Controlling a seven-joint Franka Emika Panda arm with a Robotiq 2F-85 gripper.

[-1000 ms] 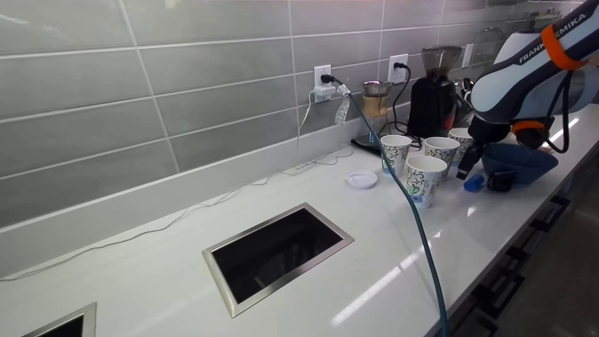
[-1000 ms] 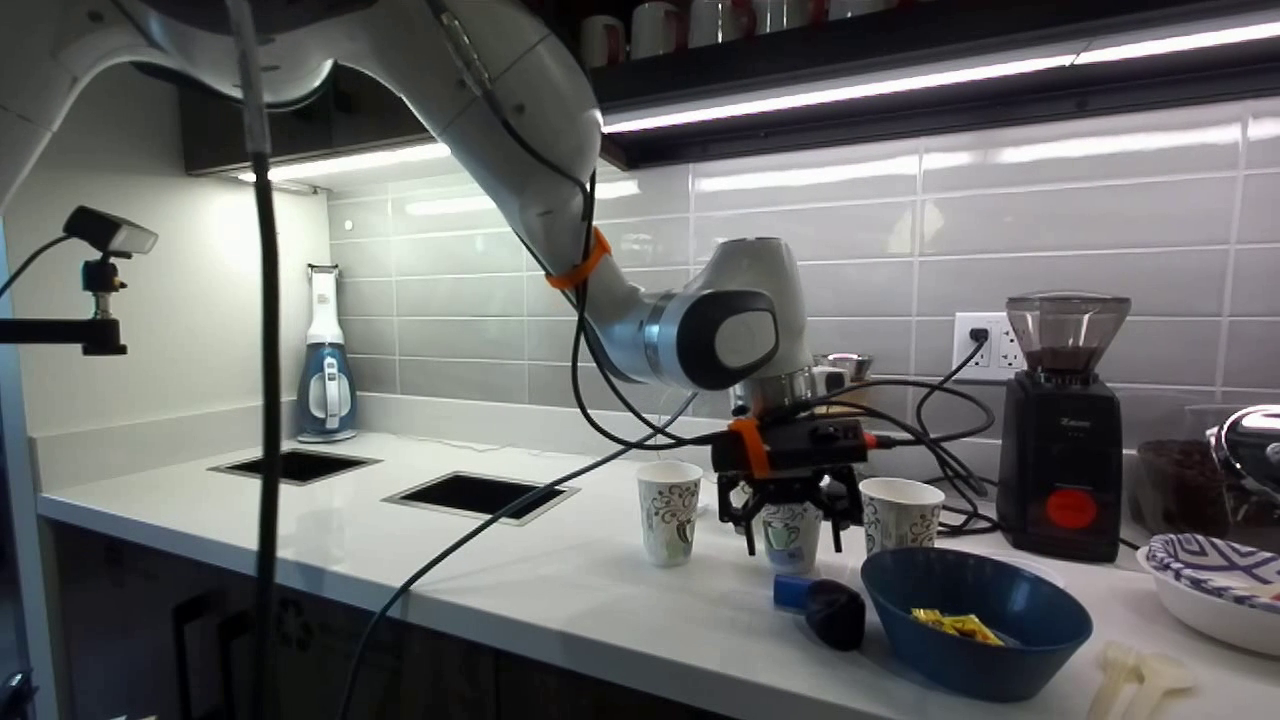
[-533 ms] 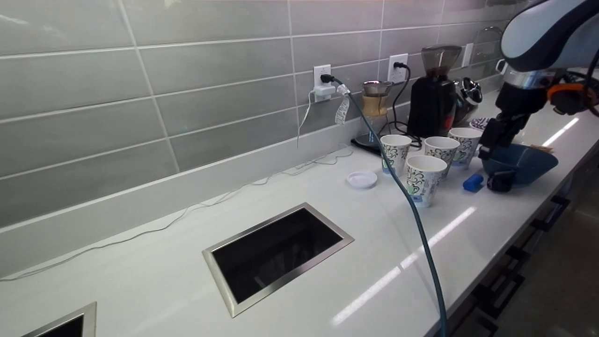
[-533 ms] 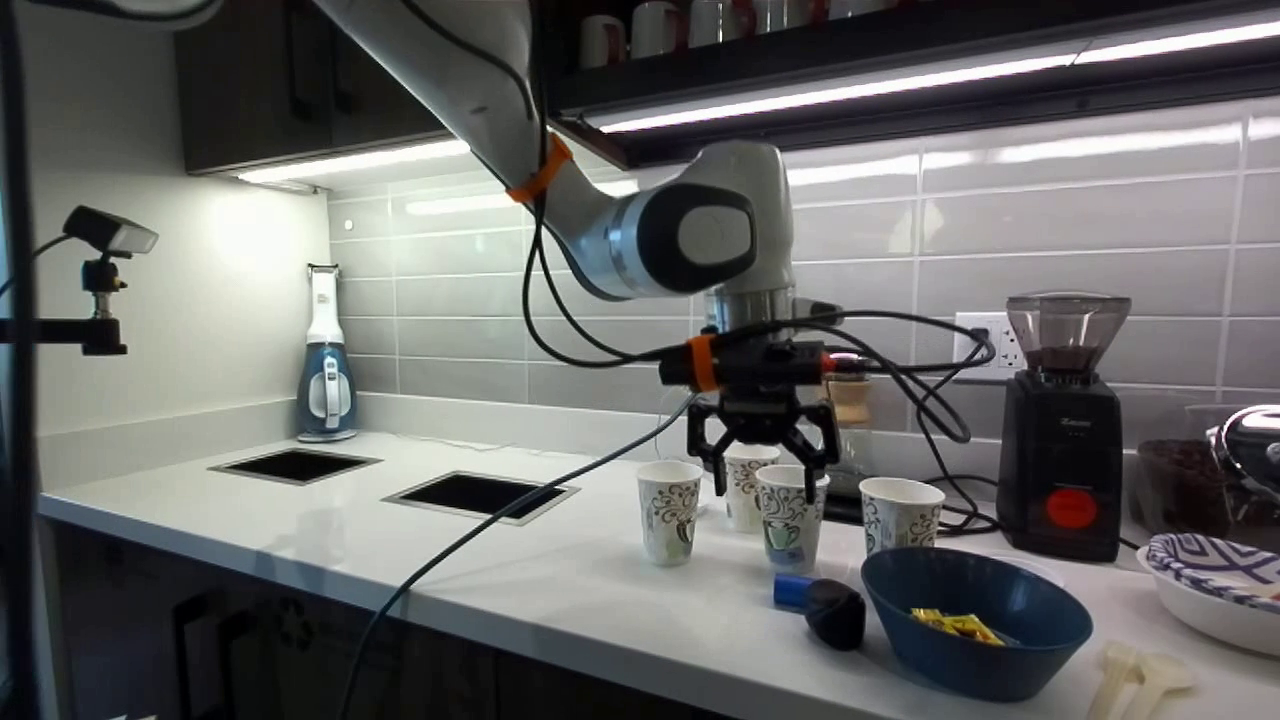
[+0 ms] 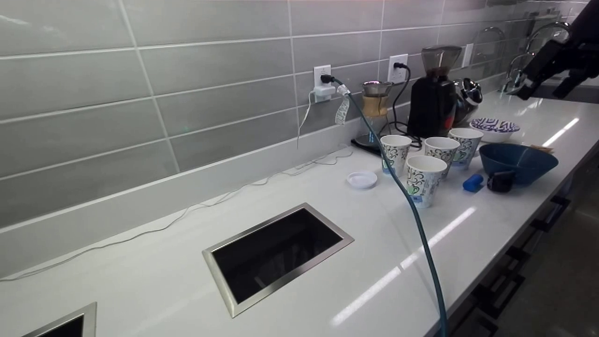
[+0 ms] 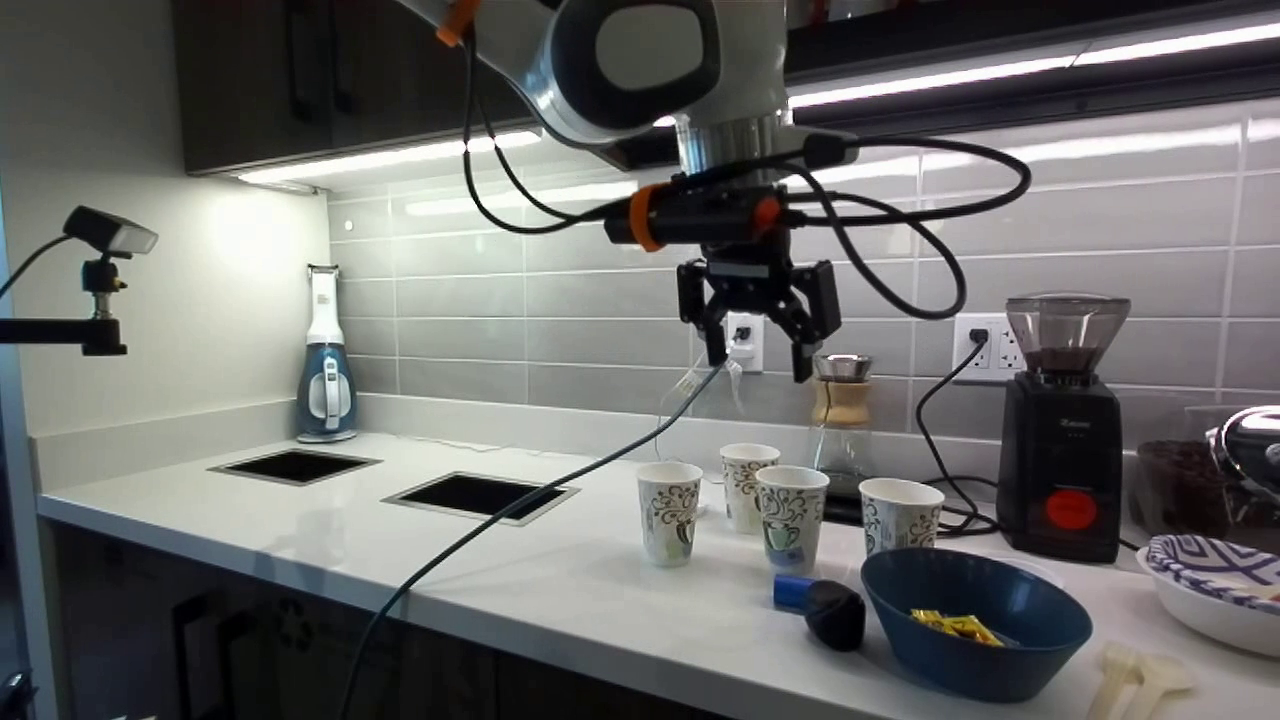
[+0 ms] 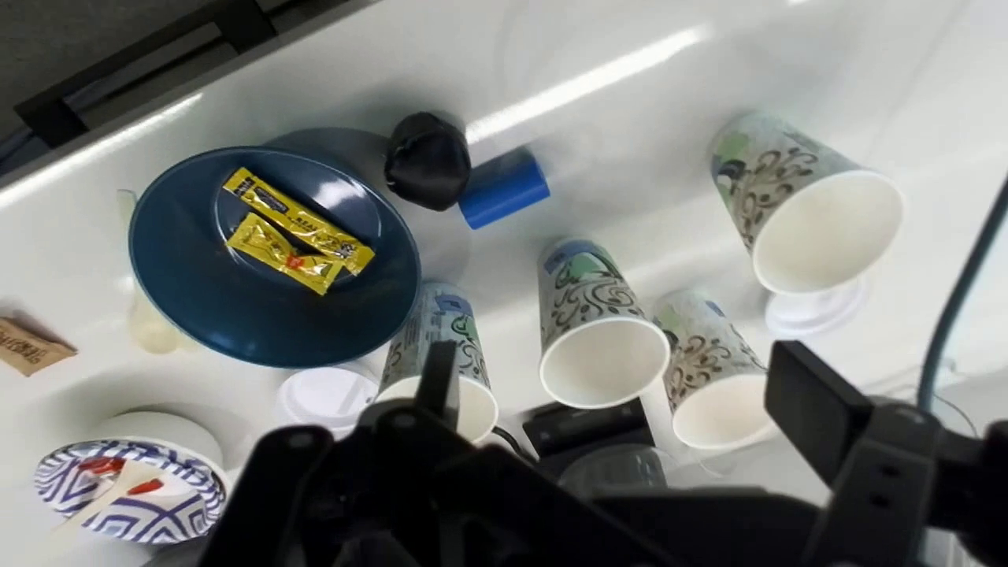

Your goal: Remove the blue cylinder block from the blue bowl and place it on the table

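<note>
The blue cylinder block [image 6: 791,591] lies on its side on the white table [image 6: 600,610], outside the blue bowl [image 6: 975,665]. Its end touches or nearly touches a black rounded object [image 6: 838,613] beside the bowl. The wrist view also shows the block [image 7: 504,189], and the bowl [image 7: 177,291] with yellow packets [image 7: 295,228] in it. The block [image 5: 472,183] is left of the bowl [image 5: 524,164] in an exterior view. My gripper [image 6: 760,360] is open and empty, high above the cups. Its spread fingers show in the wrist view [image 7: 618,370] with nothing between them.
Several patterned paper cups [image 6: 668,515] stand behind the block. A glass coffee maker [image 6: 842,425] and a black grinder [image 6: 1060,465] stand near the wall. A patterned bowl [image 6: 1215,600] is at the right. A cable [image 5: 416,215] hangs across the counter.
My gripper has risen well up from near the cups and the block, open throughout. The block, black object, bowl and cups have not moved.
</note>
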